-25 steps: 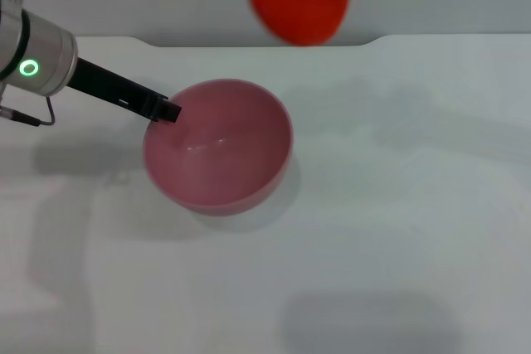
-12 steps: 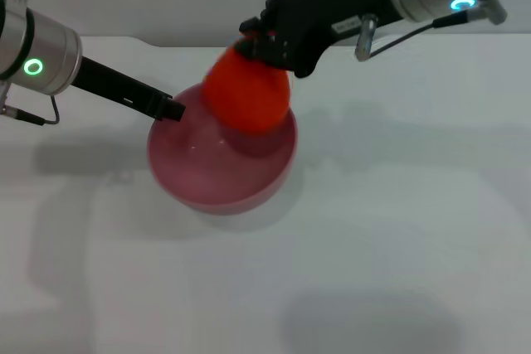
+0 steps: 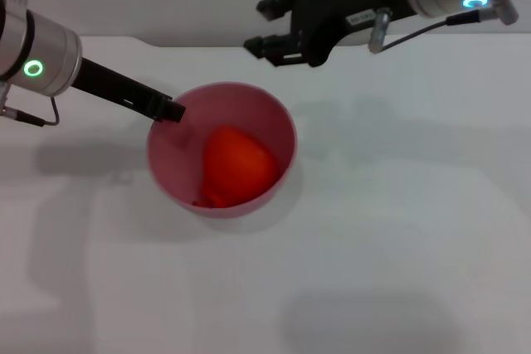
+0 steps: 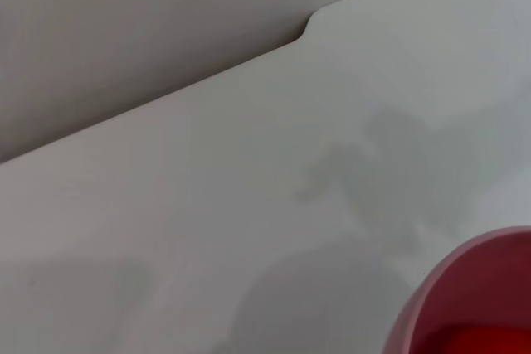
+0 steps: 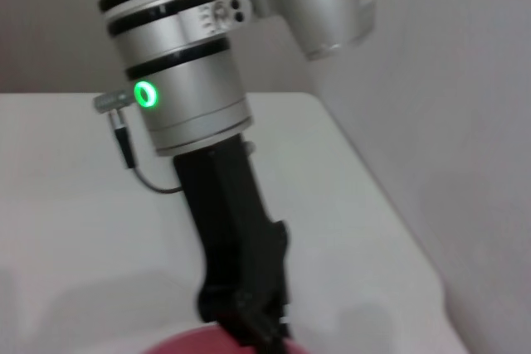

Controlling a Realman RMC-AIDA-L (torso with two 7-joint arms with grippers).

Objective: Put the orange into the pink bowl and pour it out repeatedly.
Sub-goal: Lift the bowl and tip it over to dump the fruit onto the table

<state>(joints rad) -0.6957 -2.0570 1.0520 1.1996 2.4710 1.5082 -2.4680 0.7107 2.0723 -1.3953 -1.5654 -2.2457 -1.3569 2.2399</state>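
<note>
Right gripper point(image 3: 264, 26) hangs w/ fingers spread, empty, above the far rim of the pink bowl point(image 3: 170, 180) where the orange point(image 3: 236, 166) lies inside, left gripper point(image 3: 169, 111) pinching bowl's left rim, all on white bench point(image 3: 398, 230).

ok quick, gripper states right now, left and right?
Left gripper: at the pink bowl rim, apparently shut on it.
Right gripper: open, empty, above the bowl; the orange lies inside.
</note>
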